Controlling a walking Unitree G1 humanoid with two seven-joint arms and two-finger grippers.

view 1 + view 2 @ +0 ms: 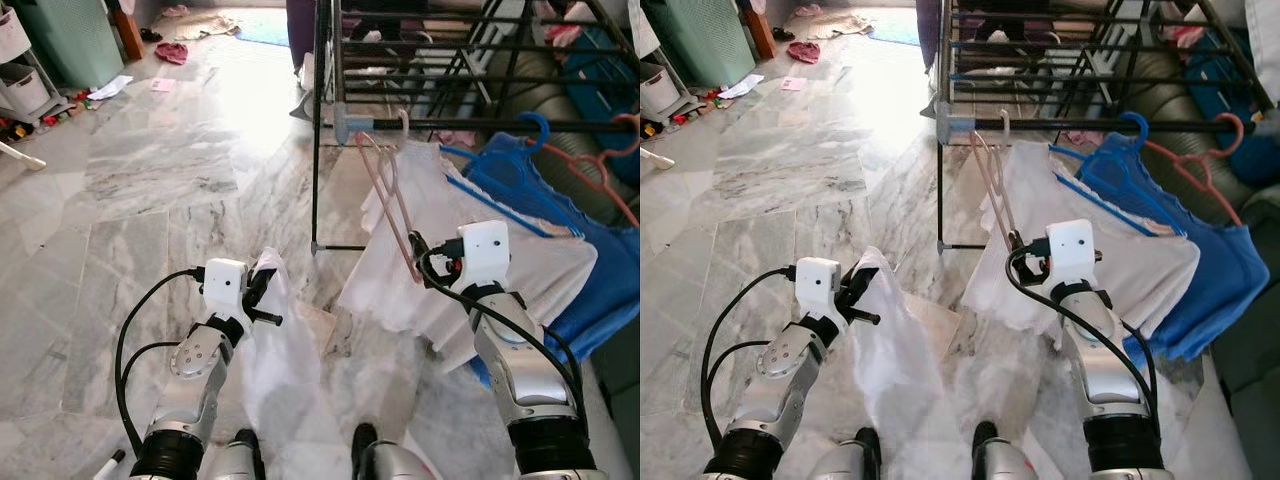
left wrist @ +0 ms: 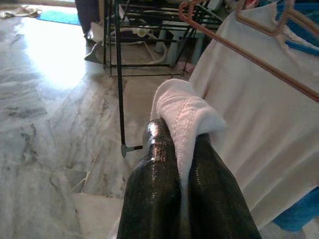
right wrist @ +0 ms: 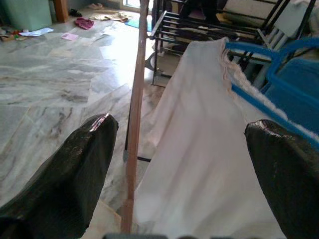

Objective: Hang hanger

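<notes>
Pink plastic, thin and bare: the hanger [image 1: 388,190] hangs by its hook from the black rail of the drying rack [image 1: 318,120], at the rack's near corner, with its lower corner reaching down to the right end effector [image 1: 418,247]. In the right wrist view the two black fingers [image 3: 75,169] stand wide apart, and the pink bar [image 3: 134,124] runs between them, close to one finger and not visibly touched by either. Whether the hanger's lower end touches the end effector cannot be told from the head views, where the dark finger and black cable clutter that spot.

Just beside the pink hanger a white garment [image 1: 470,270] hangs spread on the rail on a blue hanger [image 1: 520,150], whose bar is partly covered by the cloth. Beyond it a blue garment [image 1: 600,270] hangs, cut off by the frame edge, with an orange hanger [image 1: 600,165] above it.

The left end effector [image 1: 262,290] is low, over the marble floor [image 1: 150,180], its fingers together and clamped on a white cloth [image 1: 275,350]. The left wrist view shows a folded hem [image 2: 187,112] pinched between the fingers; the rest of the cloth drapes down between the robot's arms, and its shape is hard to make out. Small items lie scattered on the floor at the far left, too small to identify.
</notes>
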